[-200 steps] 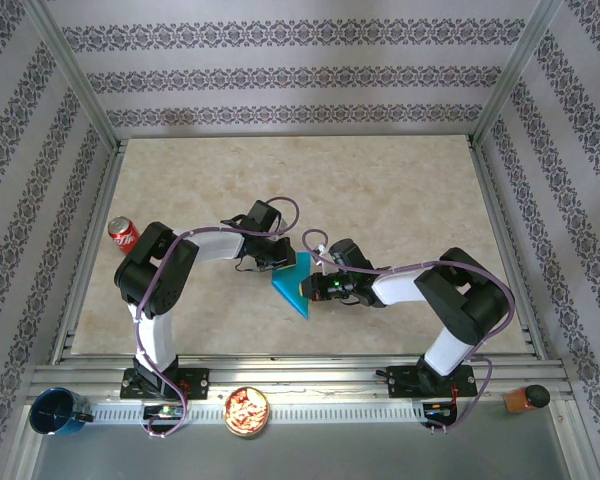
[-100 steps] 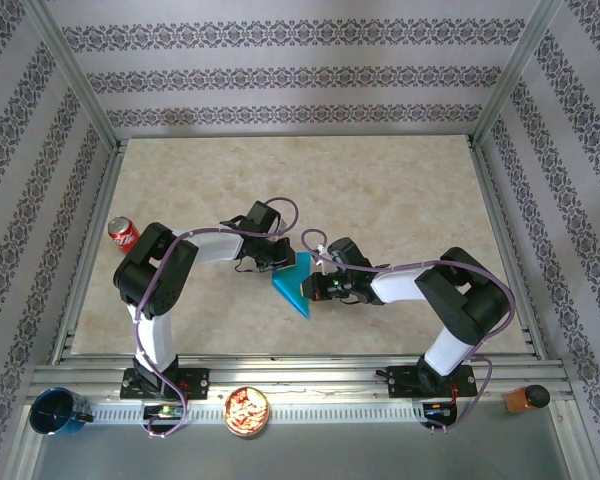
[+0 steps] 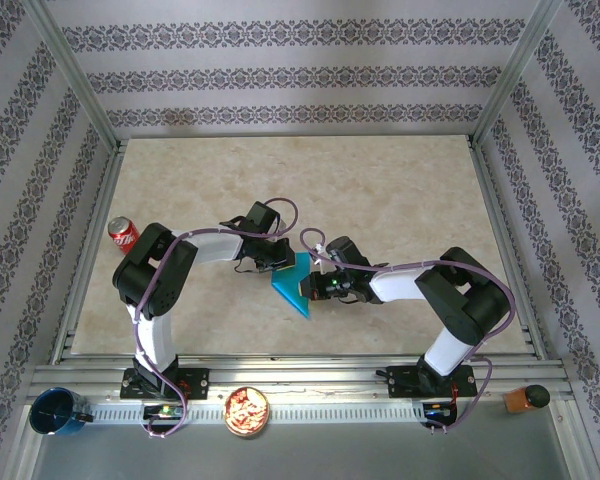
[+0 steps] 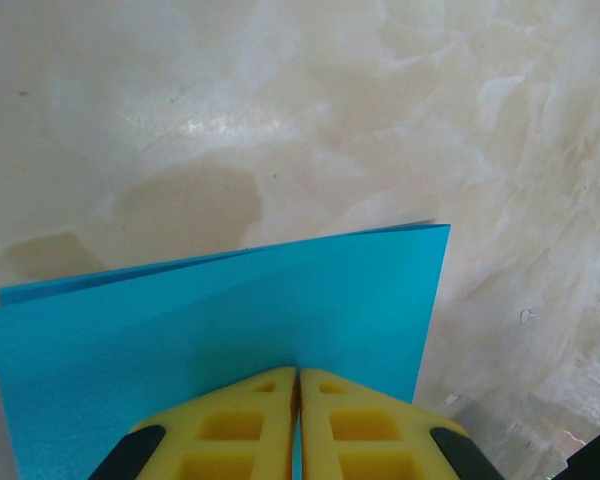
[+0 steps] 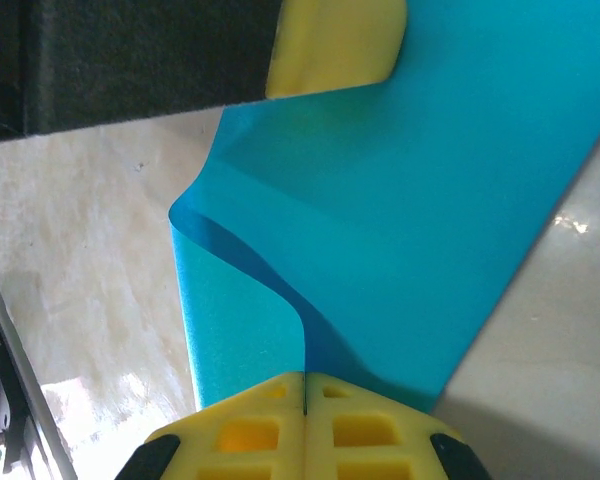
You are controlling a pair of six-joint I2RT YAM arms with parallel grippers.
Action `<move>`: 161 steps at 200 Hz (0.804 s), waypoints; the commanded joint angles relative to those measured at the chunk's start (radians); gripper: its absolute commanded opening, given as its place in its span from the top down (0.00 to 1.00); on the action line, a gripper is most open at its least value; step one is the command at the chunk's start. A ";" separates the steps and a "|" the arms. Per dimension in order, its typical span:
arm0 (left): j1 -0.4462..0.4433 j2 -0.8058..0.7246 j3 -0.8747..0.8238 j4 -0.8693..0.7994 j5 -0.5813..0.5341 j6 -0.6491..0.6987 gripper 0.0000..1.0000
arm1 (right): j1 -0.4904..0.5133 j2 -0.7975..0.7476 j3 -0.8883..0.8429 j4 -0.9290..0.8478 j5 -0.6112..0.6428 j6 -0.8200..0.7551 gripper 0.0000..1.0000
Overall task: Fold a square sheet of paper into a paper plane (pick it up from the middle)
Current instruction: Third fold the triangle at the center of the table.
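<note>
WHERE: folded square sheet of paper [image 3: 292,288] was lying near the middle of the surface [image 3: 400,190] | GRIP: right fingers [image 5: 242,436] were clamped on it, closed left fingers pressed it down | RISK: it could be torn if pulled apart unevenly

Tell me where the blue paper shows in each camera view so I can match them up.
Top external: paper at picture centre.
Left wrist: lower half, pressed down by the closed left gripper at the bottom edge.
Right wrist: centre and right, pinched by the right gripper at the bottom.
Shared landmark: the marbled table beneath it.
</note>
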 commanded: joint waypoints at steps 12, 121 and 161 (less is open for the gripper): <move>0.012 -0.004 -0.023 -0.035 -0.022 -0.011 0.89 | 0.013 0.002 0.025 -0.031 -0.014 -0.004 1.00; 0.011 -0.005 -0.029 -0.026 -0.019 -0.015 0.89 | 0.029 -0.025 0.059 -0.132 0.018 -0.028 1.00; 0.012 -0.001 -0.027 -0.023 -0.019 -0.018 0.89 | 0.034 -0.015 0.074 -0.132 0.032 -0.031 1.00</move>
